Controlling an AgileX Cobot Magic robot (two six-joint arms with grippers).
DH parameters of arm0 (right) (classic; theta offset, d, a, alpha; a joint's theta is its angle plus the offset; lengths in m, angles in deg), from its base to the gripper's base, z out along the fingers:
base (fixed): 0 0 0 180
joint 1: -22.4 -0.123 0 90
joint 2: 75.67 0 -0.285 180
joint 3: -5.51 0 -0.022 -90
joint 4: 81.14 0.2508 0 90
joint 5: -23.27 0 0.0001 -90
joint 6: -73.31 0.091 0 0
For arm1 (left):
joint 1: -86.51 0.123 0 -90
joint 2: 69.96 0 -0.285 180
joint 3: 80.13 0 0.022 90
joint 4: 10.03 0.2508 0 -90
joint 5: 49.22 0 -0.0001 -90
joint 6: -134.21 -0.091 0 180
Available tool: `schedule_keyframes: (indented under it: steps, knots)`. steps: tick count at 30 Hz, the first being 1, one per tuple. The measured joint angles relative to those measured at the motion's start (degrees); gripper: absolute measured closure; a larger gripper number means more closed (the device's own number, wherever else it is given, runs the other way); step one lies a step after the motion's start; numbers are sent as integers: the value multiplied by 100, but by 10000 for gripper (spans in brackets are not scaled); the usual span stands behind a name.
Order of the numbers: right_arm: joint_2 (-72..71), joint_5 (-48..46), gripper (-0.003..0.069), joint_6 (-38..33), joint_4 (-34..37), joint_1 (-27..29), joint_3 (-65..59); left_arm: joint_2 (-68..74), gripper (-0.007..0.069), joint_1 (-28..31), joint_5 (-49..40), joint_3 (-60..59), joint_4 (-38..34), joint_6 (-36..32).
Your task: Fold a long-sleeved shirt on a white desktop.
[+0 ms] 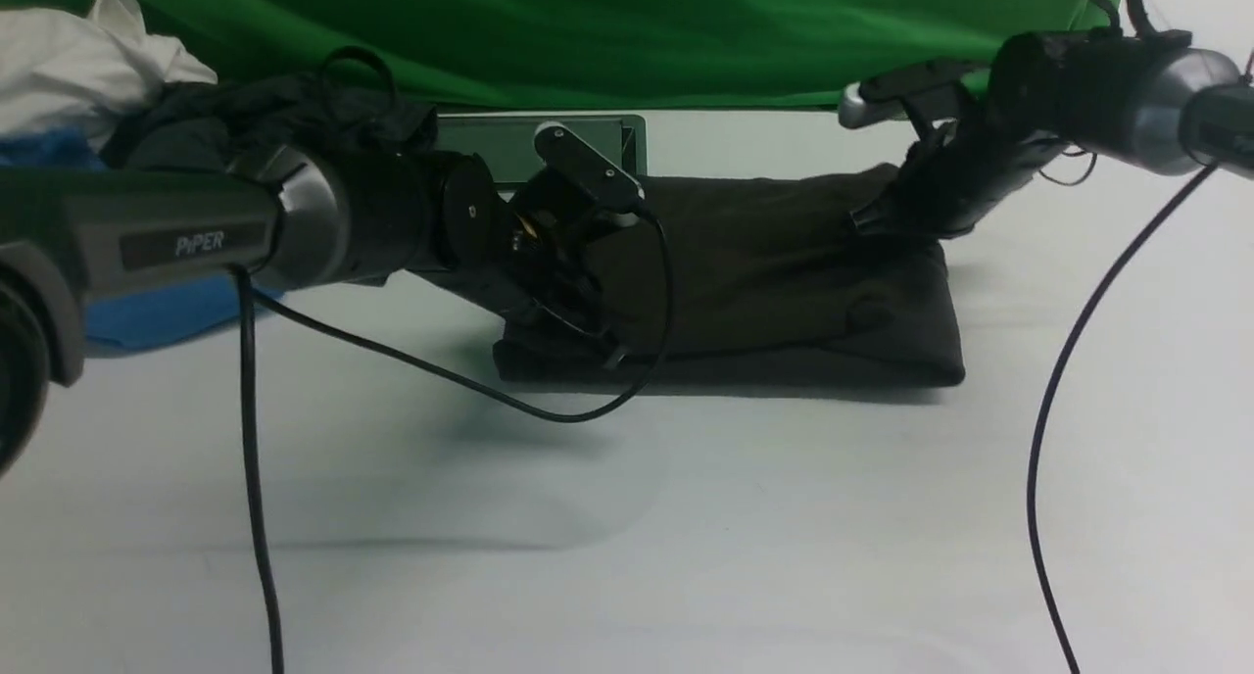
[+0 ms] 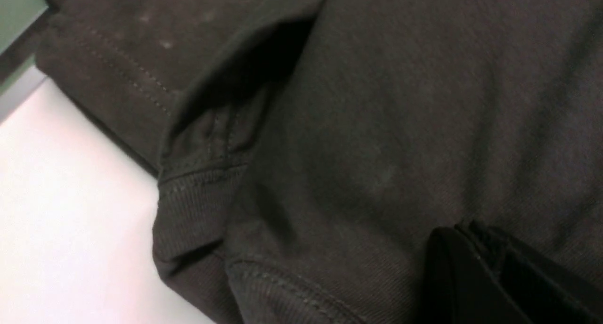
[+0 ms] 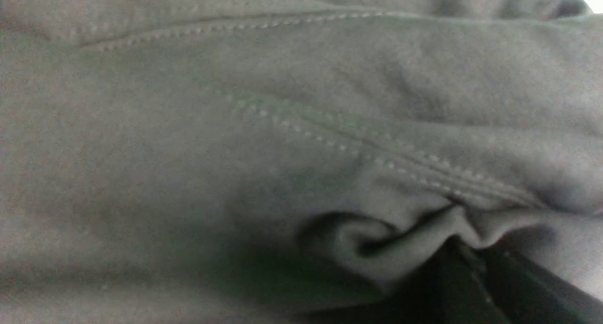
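So the dark long-sleeved shirt (image 1: 784, 282) is lying folded into a chunky rectangle on the white tabletop (image 1: 627, 537). The left claw (image 1: 568, 307) is down on its near-left corner, the right claw (image 1: 896, 214) at its far-right edge. Green backdrop (image 1: 588, 27) behind.

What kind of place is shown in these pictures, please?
Probably a robot lab or recording studio: a green cloth backdrop, a bare white desktop, and spare garments piled beside the folded long-sleeved shirt.

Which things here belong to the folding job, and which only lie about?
Belong to the job:
- long-sleeved shirt
- white desktop
- left gripper
- right gripper

Just lying about:
- black garment
- white cloth
- blue garment
- green backdrop
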Motion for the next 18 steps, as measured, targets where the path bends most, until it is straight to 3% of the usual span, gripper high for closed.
schedule_keyframes:
  steps: [7,12,18]
  knots:
    - [-258,-881,552,-5,-80,0,362,-805,606,23,-437,-63,291,234]
    - [-1481,-1336,552,34,-101,5,216,-2554,606,31,-398,-203,303,603]
    - [-3225,-1422,552,94,-127,5,-1007,-5085,606,31,183,-1478,297,875]
